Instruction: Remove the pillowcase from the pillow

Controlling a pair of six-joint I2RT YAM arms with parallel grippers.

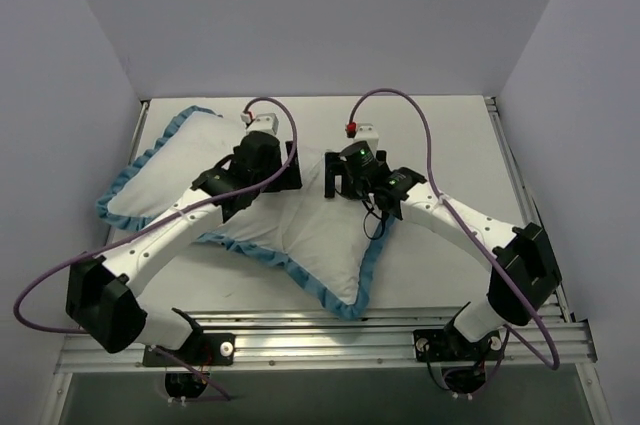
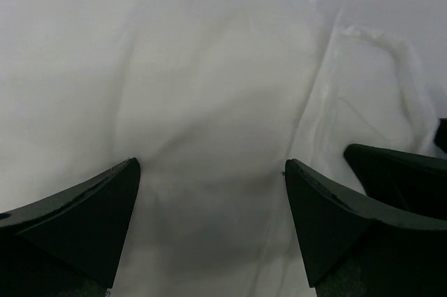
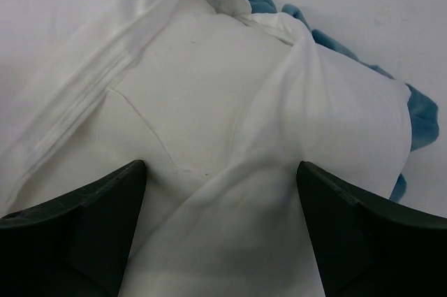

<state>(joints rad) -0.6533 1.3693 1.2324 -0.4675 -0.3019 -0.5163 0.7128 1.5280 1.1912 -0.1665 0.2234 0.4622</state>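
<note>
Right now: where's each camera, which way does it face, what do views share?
Top external: above and behind the bases, looking down on the white table; both arms, left hand and right hand over the white blue-ruffled fabric pillowcase.
Left wrist: on the left arm, facing down at white cloth between its open fingers.
Right wrist: on the right arm, facing the pillowcase's folds and blue trim between its open fingers.
Shared: all show the pillowcase.

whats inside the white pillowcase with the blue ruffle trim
Through the open slit of the thin white fabric pillowcase with blue ruffled trim, part of a plump plain white stuffed pillow shows. The rest of it is covered by the fabric, so its extent cannot be seen.
</note>
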